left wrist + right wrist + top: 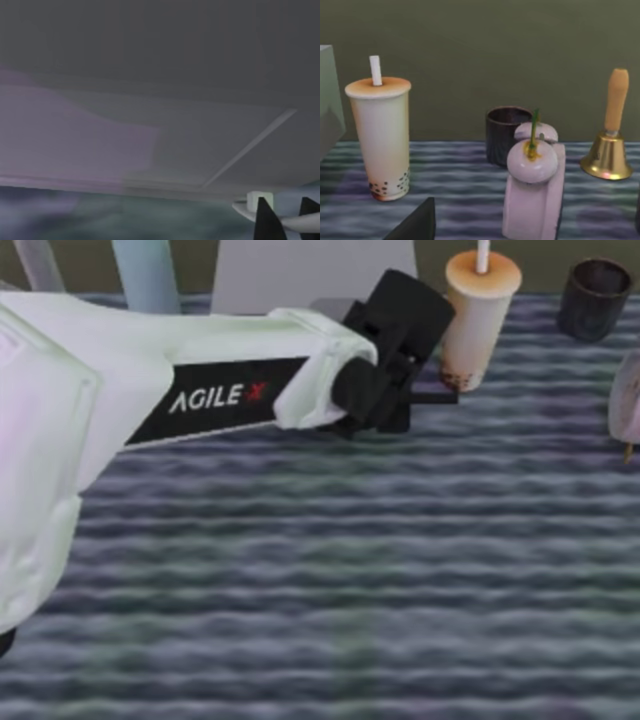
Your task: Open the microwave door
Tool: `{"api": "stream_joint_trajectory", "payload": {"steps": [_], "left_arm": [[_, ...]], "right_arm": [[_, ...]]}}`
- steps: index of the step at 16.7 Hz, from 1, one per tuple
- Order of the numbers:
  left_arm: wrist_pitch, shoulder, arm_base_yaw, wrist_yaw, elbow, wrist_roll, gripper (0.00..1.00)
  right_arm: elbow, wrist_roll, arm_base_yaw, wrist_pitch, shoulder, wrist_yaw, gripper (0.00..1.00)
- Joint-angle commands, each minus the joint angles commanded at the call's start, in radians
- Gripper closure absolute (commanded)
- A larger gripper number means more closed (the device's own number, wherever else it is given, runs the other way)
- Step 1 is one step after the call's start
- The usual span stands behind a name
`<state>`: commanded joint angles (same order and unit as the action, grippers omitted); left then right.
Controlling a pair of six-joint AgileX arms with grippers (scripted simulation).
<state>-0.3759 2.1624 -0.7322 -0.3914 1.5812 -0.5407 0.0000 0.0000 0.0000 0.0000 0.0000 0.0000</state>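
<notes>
The microwave (310, 275) is a light-grey box at the table's far edge. In the left wrist view its door (200, 140) fills the picture, and the grey window shows a purple tint at one side. The pale handle bar (295, 222) runs along the door's edge. My left gripper (289, 220) has a dark finger on each side of that bar and is shut on it. From above, the left gripper (435, 392) sits at the microwave's front right corner, close to the cup. My right gripper (465, 232) is open off to the right, with one finger (417, 225) showing.
A tall orange-beige cup with a straw (480, 315) stands right beside the left gripper. A dark cup (595, 300), a pale pink object with a round top (532, 190) and a brass bell with a wooden handle (607, 155) stand at the right.
</notes>
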Motion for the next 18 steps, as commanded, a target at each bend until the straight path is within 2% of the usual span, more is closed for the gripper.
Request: {"api": "stream_joint_trajectory", "payload": {"steps": [11,18], "left_arm": [[0.0,0.0,0.0,0.0,0.0,0.0,1.0],[0.029,-0.026,0.003,0.02,-0.043,0.031,1.0]], "right_arm": [[0.0,0.0,0.0,0.0,0.0,0.0,0.0],[0.0,0.0,0.0,0.0,0.0,0.0,0.0]]}}
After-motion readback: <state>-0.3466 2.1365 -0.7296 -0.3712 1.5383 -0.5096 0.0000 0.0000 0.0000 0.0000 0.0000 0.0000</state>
